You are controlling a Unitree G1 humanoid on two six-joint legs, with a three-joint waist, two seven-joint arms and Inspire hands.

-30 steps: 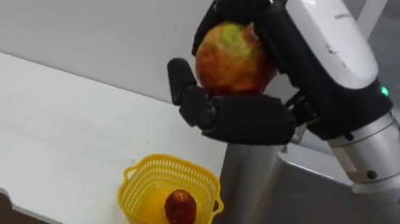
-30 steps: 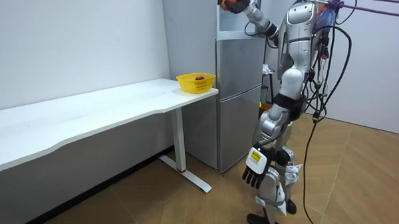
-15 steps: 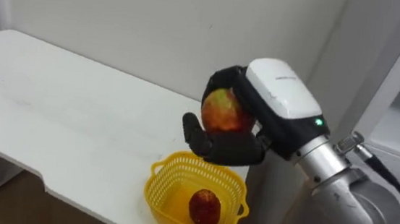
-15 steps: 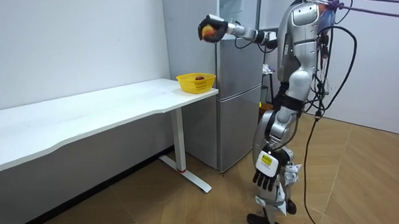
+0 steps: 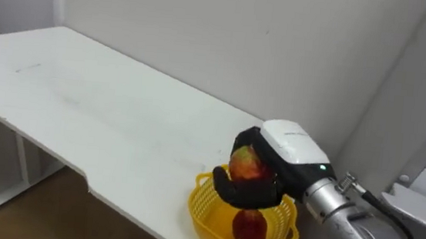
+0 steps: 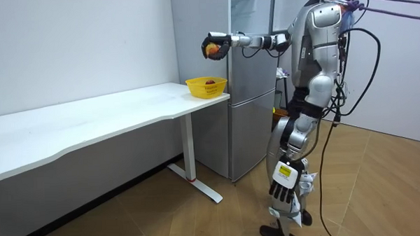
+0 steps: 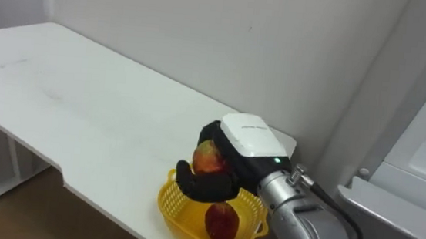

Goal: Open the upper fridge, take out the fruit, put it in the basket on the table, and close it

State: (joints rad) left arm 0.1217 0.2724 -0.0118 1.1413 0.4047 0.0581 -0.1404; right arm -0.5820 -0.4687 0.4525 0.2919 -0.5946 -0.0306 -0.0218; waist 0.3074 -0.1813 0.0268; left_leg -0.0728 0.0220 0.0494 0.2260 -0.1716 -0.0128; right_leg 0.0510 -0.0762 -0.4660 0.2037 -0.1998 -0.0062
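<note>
Over the yellow basket (image 5: 203, 214) at the end of the white surface (image 5: 105, 118), beside the fridge (image 6: 255, 95), the robot's right hand (image 5: 257, 191) holds a red-and-yellow apple (image 5: 245, 165) with its fingers curled around it. A second ago this hand was raised high by the upper fridge. It has since swung down and across, and now hangs just above the basket, where a darker red fruit (image 5: 250, 227) already lies. Retrieval looks nearly done; release into the basket likely remains. The left hand (image 6: 282, 189) hangs loose-fingered by the leg.
</note>
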